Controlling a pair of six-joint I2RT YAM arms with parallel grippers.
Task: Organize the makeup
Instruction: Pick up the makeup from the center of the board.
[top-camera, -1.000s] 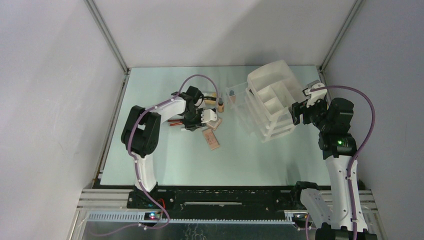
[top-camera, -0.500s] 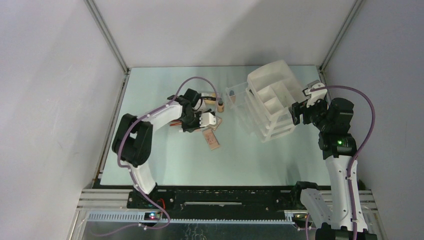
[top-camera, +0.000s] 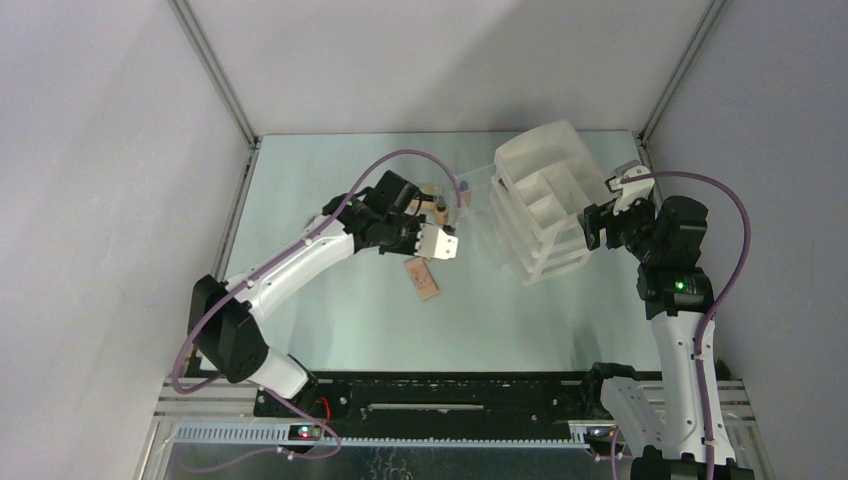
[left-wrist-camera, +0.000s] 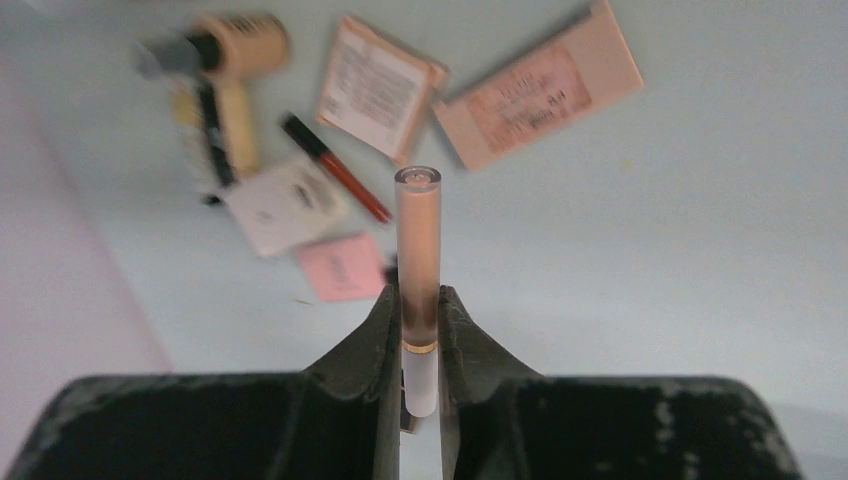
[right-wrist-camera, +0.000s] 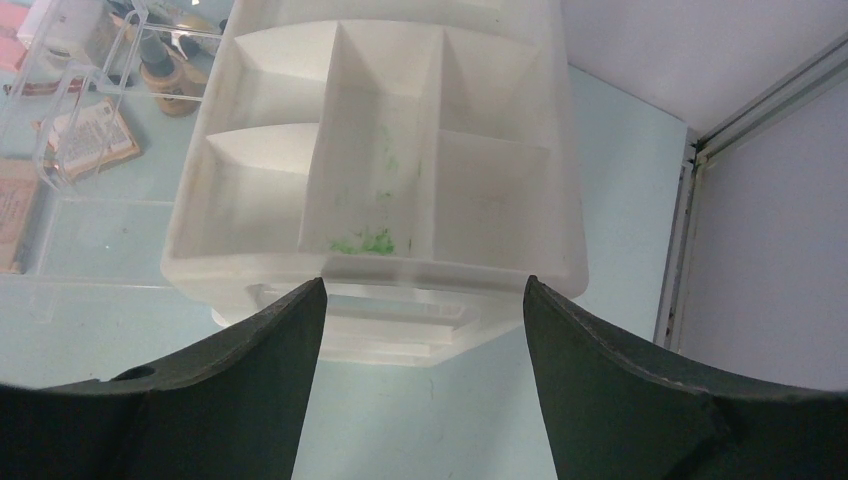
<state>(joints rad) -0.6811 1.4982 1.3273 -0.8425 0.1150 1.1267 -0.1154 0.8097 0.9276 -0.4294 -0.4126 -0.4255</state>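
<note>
My left end effector (left-wrist-camera: 420, 300) clenched on a thin peach tube (left-wrist-camera: 418, 240); my right end effector (right-wrist-camera: 420, 290) released, facing the white organizer (right-wrist-camera: 400, 268).

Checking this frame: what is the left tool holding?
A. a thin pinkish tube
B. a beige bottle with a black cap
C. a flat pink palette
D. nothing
A: in the left wrist view the left tool is shut on a thin pinkish tube that sticks out past its fingers, while the bottle and the palettes lie on the table below.
</note>
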